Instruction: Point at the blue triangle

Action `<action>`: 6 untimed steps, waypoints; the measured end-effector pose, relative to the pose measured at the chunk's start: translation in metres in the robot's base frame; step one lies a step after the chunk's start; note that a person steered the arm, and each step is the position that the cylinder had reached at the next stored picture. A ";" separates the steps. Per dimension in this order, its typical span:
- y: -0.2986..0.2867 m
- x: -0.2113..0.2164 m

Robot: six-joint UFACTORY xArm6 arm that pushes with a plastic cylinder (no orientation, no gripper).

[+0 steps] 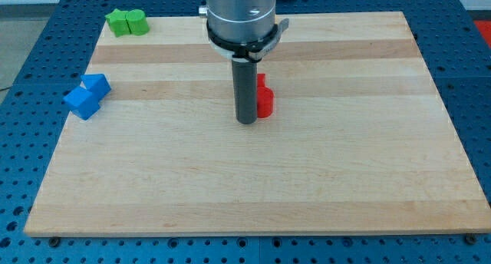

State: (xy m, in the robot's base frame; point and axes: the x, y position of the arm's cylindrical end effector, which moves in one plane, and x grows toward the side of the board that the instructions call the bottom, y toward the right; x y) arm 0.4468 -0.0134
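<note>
While the rod stands upright near the middle of the wooden board [322, 187], my tip [246, 122] sits down on the surface, right against a red block [265, 100] whose shape is partly hidden behind the rod — there are no jaws on this rig, only the bare rod. Over at the left edge, two blue blocks touch: the blue triangle [97, 84] looks to be the upper one, a blue cube [82, 103] below it, well apart from my tip. Two green blocks [127, 22] huddle at the top-left corner.
</note>
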 end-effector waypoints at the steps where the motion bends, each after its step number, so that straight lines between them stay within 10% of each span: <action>1: -0.022 0.030; 3: -0.179 0.025; 6: -0.198 -0.119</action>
